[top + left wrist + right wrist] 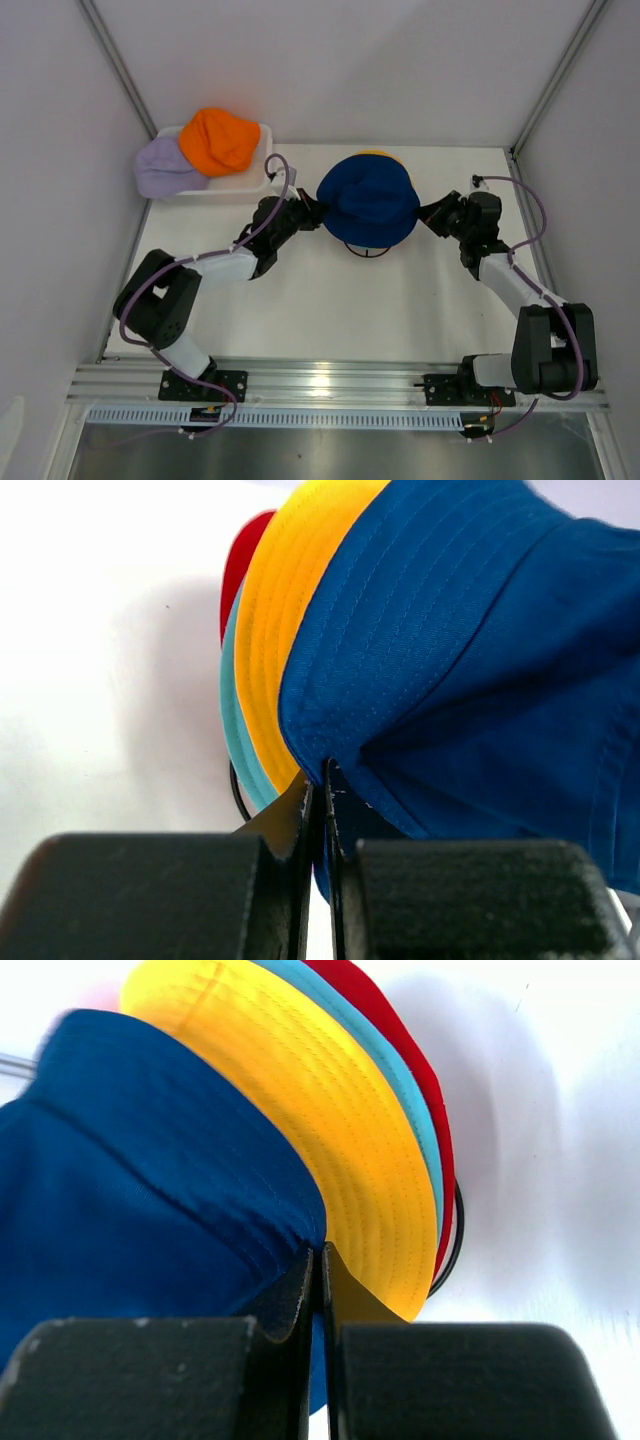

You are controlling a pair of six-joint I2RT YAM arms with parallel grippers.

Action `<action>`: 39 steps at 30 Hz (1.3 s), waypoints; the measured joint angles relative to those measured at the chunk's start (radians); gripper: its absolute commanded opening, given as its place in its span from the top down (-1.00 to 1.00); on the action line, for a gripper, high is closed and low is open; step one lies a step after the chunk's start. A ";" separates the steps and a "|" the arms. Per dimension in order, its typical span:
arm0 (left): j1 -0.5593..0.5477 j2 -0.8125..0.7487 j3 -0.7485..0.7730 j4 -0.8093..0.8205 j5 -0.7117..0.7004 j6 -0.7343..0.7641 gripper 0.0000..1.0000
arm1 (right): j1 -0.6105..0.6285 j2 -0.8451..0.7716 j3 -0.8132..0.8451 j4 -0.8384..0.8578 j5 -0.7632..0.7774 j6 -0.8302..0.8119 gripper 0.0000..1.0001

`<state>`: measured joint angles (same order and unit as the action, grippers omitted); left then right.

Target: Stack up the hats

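Observation:
The navy blue hat (368, 200) sits on top of a stack in the middle of the table. Under it show the yellow hat (285, 610), the teal hat (235, 725) and the red hat (240, 565), over the black wire frame (366, 252). My left gripper (312, 212) is shut on the navy hat's left brim (320, 770). My right gripper (428, 214) is shut on its right brim (322, 1250). The orange hat (220, 140) and the lavender hat (165, 168) lie in the white basket (245, 185) at the back left.
Grey walls with metal frame posts close in the table on the left, back and right. The aluminium rail (330, 385) with both arm bases runs along the near edge.

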<state>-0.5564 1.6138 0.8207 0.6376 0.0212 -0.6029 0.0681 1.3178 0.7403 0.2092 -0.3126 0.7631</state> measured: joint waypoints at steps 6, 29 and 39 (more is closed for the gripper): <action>-0.007 0.040 0.018 0.006 0.030 0.002 0.85 | 0.000 0.111 0.016 0.072 -0.036 -0.008 1.00; -0.059 0.010 -0.042 -0.146 -0.122 0.245 0.73 | -0.006 0.089 0.071 -0.107 0.056 -0.136 0.43; -0.069 -0.065 -0.008 -0.296 -0.168 0.253 -0.37 | -0.014 0.150 0.132 -0.207 0.063 -0.173 0.49</action>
<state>-0.6254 1.5490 0.8124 0.3412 -0.1471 -0.3496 0.0536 1.4681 0.8719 0.0021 -0.2497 0.5903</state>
